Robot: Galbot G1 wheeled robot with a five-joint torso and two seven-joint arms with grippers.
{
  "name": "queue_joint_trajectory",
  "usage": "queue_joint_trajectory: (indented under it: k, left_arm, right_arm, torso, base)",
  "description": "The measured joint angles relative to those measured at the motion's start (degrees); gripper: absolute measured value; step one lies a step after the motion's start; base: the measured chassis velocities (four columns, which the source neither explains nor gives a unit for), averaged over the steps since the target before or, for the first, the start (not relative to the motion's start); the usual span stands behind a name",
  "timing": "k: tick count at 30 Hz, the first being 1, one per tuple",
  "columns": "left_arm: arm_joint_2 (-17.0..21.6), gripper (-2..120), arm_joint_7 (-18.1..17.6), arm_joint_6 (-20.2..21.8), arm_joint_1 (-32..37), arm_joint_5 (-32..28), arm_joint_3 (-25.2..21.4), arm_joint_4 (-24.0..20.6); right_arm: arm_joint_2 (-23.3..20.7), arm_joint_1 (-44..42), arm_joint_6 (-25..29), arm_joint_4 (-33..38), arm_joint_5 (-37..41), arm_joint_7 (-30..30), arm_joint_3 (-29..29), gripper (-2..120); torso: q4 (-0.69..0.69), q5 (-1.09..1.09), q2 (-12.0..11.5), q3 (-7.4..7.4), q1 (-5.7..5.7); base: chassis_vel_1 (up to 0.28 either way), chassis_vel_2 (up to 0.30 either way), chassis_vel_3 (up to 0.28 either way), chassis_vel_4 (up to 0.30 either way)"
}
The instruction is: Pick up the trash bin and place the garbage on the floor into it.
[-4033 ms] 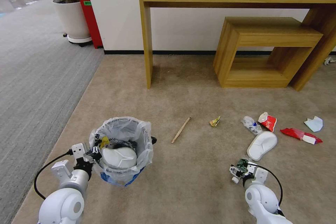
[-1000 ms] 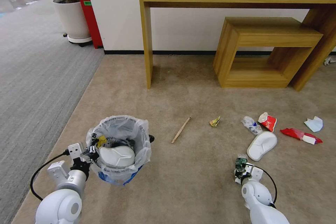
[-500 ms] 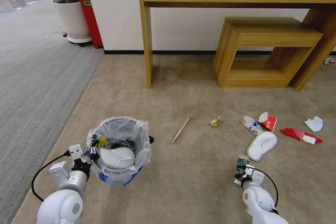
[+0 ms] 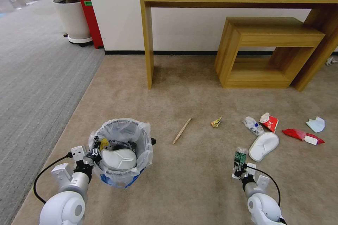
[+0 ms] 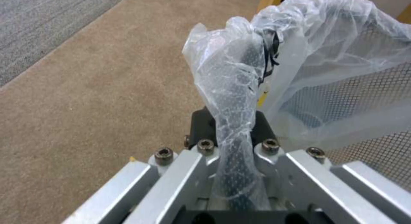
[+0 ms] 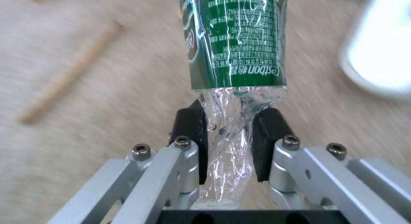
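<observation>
The trash bin point(image 4: 145, 154), black wire mesh point(image 5: 364, 89) lined with a clear bag, hangs at the lower left with a white slipper point(image 4: 119, 159) inside. My left gripper point(image 4: 92, 154) is shut on its bag-covered rim point(image 5: 233, 121). My right gripper point(image 4: 239, 169) is shut on a crushed clear bottle with a green label point(image 4: 240, 156) point(image 6: 235, 41), pinching its flattened end point(image 6: 229, 127). The garbage on the carpet includes a wooden stick point(image 4: 182, 130), a yellow wrapper point(image 4: 216, 122), a crushed bottle point(image 4: 252, 125), a red-white cup point(image 4: 269, 122), a white slipper point(image 4: 263, 146), a red wrapper point(image 4: 302, 136) and a light-blue mask point(image 4: 315, 124).
A wooden desk point(image 4: 148, 42) and a low wooden shelf point(image 4: 267, 45) stand against the far wall. A potted plant point(image 4: 72, 17) and a red box point(image 4: 91, 14) sit at the far left beside grey carpet. Open beige carpet lies between the bin and the litter.
My right gripper has turned and lifted the green-label bottle slightly, so the bottle now points up and away. The bin in my left gripper has barely shifted.
</observation>
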Motion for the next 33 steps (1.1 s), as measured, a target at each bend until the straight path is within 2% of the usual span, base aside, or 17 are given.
queue_joint_trajectory:
  k: [3,9,15,19,33]
  left_arm:
    - [-0.2,2,0.1,0.0,0.1,0.4,0.2,-0.1]
    - [-0.3,2,0.3,-0.1,0.3,0.9,0.6,-0.3]
    - [-0.3,2,0.5,-0.1,0.4,1.5,1.2,-0.5]
    - [-0.3,2,0.7,-0.1,0.5,2.0,1.6,-0.5]
    - [0.5,2,2.0,-0.2,0.9,3.9,2.9,-0.4]
  right_arm:
    - [-0.2,-1.0,4.2,1.7,-0.8,-7.5,1.1,18]
    - [-0.8,-1.9,8.5,3.6,-1.4,-13.2,2.1,18]
    - [-1.7,-2.7,13.7,6.3,-1.8,-23.5,3.7,18]
    - [-2.0,-3.0,15.2,8.3,-1.7,-28.3,4.0,18]
    - [-4.2,-3.2,15.8,17.7,0.3,-37.0,2.6,14]
  torso:
    - [0.0,0.0,0.0,0.0,0.0]
    - [0.0,0.0,0.0,0.0,0.0]
    - [0.0,0.0,0.0,0.0,0.0]
    - [0.0,0.0,0.0,0.0,0.0]
    - [0.0,0.0,0.0,0.0,0.0]
  base:
    - [0.0,0.0,0.0,0.0]
    - [0.0,0.0,0.0,0.0]
    - [0.0,0.0,0.0,0.0]
    - [0.0,0.0,0.0,0.0]
    - [0.0,0.0,0.0,0.0]
